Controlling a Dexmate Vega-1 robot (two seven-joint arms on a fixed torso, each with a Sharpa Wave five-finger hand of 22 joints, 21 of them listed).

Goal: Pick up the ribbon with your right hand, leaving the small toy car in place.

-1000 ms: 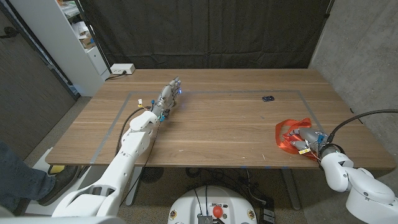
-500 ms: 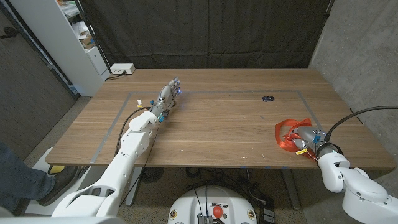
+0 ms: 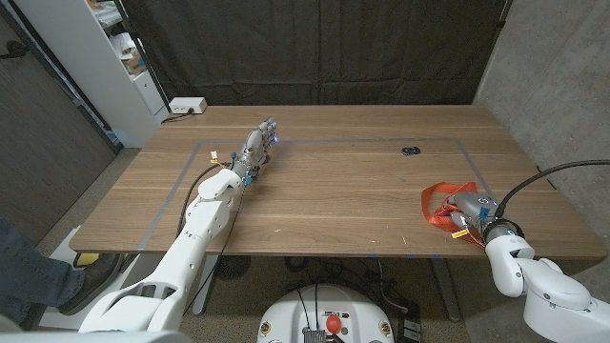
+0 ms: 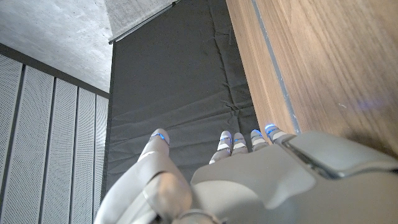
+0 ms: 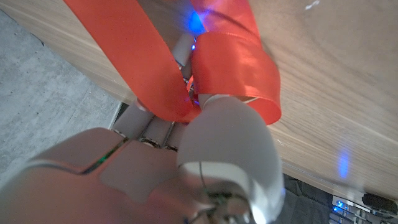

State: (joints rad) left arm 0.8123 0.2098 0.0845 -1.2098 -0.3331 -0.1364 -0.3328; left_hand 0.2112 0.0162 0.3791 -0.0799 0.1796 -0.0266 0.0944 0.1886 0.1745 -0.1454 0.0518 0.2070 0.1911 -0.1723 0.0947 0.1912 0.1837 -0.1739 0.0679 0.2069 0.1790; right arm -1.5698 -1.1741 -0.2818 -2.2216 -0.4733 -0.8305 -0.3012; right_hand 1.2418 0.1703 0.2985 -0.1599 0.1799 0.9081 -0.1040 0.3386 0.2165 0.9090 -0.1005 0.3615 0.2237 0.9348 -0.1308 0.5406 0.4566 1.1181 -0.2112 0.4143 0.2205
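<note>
A red ribbon (image 3: 442, 205) lies bunched near the table's right front edge, and my right hand (image 3: 470, 211) is closed on it. In the right wrist view the ribbon (image 5: 233, 65) loops over my fingers, pinched against the thumb. The small dark toy car (image 3: 412, 151) sits farther back on the table, well apart from that hand. My left hand (image 3: 258, 146) is stretched out above the left middle of the table, fingers extended, holding nothing; the left wrist view shows its fingers (image 4: 239, 140) straight beside the table edge.
A blue tape rectangle (image 3: 329, 143) marks the table top. A white power strip (image 3: 185, 107) sits at the back left corner, with a white shelf (image 3: 114, 57) beyond it. A person's leg (image 3: 24, 276) shows at the lower left.
My right hand has closed on the ribbon and risen slightly. The left arm and toy car have not moved.
</note>
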